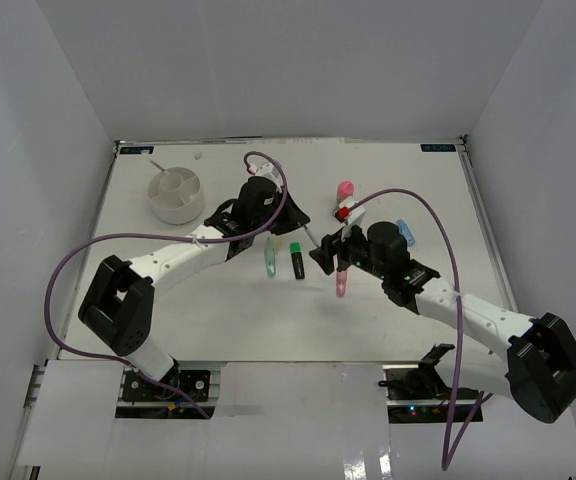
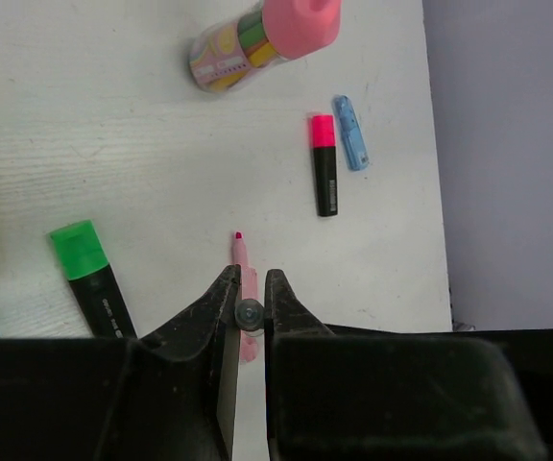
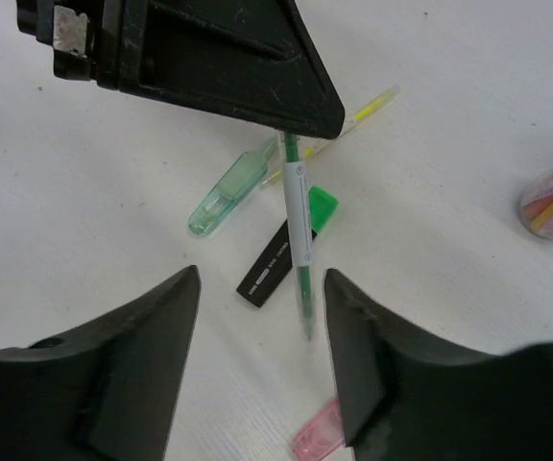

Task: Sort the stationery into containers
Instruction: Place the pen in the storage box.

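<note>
Left pincer (image 2: 249,274): clenched on a thin green pen (image 3: 299,230), which sticks out past its tips.
Right pincer (image 3: 260,279): released, with its fingers spread; I see the pen's free end in the gap, apparently touching neither.
Organiser cup (image 1: 175,212): far left on the bench (image 1: 438,180), well apart from both pincers; I cannot make out its contents.

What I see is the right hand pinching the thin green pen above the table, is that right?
Not quite: the left hand is pinching the thin green pen above the table; the right hand is open. The right wrist view shows it.
</note>
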